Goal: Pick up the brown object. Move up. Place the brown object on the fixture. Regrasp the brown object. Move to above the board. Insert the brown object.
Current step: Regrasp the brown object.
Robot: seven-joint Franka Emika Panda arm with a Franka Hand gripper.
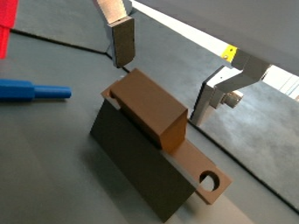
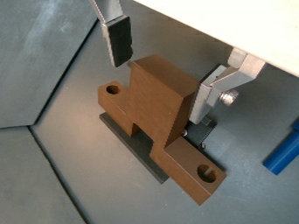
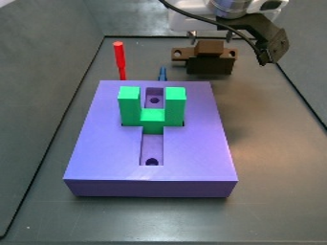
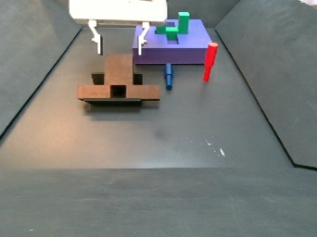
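Wrist views: pincer [image 2: 163, 66] spread wide, nothing between the fingers [image 1: 121, 42], hanging just above the brown object [image 2: 158, 105].
Brown object: sits on the fixture [image 1: 128, 157], blocky head up, flat bar w/ hole sticking out past the fixture edge; 2nd hole visible at the other end in a wrist view.
Fixture: dark bracket under the piece, on the floor, beyond the board [image 3: 153, 144] in a side view.
Board: purple slab, green U-block [image 3: 151, 105] on top, slot free as far as I can see; well apart from the piece.
Others: red peg [image 3: 118, 59] upright by the board, blue peg [image 1: 30, 90] lying on the floor nearby.
Step (my read): place-on-fixture looks done, regrasp is in hand.
Next move needs: drop the pincer straight down so both pads straddle the blocky head, centre before closing, squeeze square on the flat faces so the bar doesn't twist.
Risk: off-centre close could tip the piece off the fixture.
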